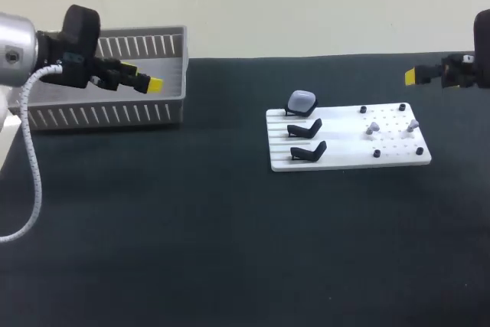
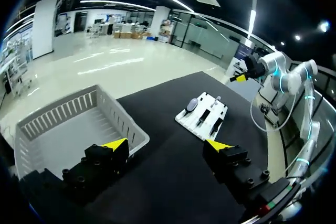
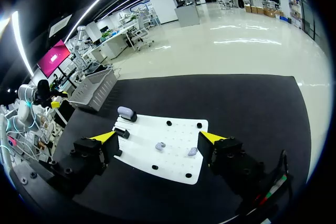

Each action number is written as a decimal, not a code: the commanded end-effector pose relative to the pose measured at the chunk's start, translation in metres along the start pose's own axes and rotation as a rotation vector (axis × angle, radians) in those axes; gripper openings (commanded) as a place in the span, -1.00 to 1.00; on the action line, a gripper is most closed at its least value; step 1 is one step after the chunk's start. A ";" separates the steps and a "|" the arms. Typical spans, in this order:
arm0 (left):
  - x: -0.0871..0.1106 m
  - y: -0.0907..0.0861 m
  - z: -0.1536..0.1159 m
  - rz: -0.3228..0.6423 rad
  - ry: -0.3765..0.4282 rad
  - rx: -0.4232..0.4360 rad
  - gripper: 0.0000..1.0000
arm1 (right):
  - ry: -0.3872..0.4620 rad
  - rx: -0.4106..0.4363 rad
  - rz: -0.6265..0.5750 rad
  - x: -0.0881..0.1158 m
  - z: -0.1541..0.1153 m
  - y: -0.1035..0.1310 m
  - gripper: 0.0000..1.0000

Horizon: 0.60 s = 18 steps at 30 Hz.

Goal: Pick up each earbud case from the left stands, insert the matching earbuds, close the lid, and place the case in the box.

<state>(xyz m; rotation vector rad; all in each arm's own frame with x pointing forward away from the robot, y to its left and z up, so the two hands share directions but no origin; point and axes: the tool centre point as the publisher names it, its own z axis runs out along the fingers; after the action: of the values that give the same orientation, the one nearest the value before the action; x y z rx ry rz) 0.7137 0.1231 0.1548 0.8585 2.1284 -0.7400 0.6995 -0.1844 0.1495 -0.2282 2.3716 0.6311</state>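
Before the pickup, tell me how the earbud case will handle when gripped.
Rounded and smooth, the earbud case may slip when pinched. Small, perched on its black stand, it is probably light and easily knocked off.

Black, perhaps cloth-covered table (image 1: 230, 250) bearing grey box (image 1: 107, 116) and white board (image 1: 344, 160).

In the head view our right arm (image 1: 482, 36) is cut off by the edge just behind the right gripper (image 1: 412, 76); our left arm (image 1: 19, 47) runs out of view too. That arm and the left gripper (image 1: 155, 84) hide part of the box (image 1: 115, 116). The earbuds (image 3: 159, 145) ahead of the right gripper are too small to tell apart; from the left wrist we cannot make them out on the tray (image 2: 188, 119).
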 end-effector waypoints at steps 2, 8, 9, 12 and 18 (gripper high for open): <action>-0.008 0.014 0.027 0.062 0.013 0.106 1.00 | 0.000 0.000 0.000 0.000 0.000 0.000 1.00; -0.018 0.012 0.053 0.169 0.030 0.197 1.00 | 0.000 0.000 0.000 0.000 0.000 0.000 1.00; -0.019 0.011 0.056 0.190 0.032 0.214 1.00 | 0.000 0.000 0.000 0.000 0.000 0.000 1.00; -0.023 0.005 0.067 0.247 0.032 0.256 1.00 | 0.000 0.000 0.000 0.000 0.000 0.000 1.00; -0.029 -0.010 0.085 0.351 0.027 0.326 1.00 | 0.000 0.000 0.000 0.000 0.000 0.000 1.00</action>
<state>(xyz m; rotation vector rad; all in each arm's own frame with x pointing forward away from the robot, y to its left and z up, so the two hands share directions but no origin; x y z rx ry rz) 0.7445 0.0567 0.1356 1.3211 1.8658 -0.8238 0.6996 -0.1844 0.1495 -0.2282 2.3716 0.6311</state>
